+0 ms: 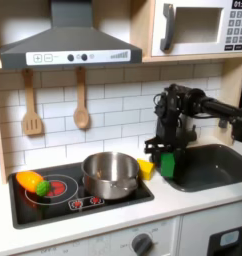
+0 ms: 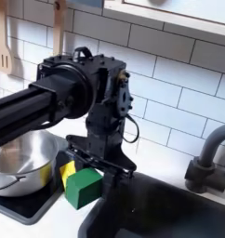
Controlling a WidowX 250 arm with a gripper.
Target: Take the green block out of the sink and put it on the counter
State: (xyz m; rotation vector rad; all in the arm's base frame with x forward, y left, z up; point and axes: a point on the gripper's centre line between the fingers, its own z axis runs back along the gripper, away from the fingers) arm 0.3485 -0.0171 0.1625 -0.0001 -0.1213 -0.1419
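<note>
Carrying the green block (image 2: 84,189) pinched in the pincer (image 2: 94,172), lower centre of the second exterior view, just over the sink's (image 1: 215,168) left rim beside the yellow block (image 1: 145,168). Best to clear the rim, lower onto bare counter (image 1: 168,203), then release. Sink looks empty; the pot (image 1: 109,175) at centre seems empty too.
</note>
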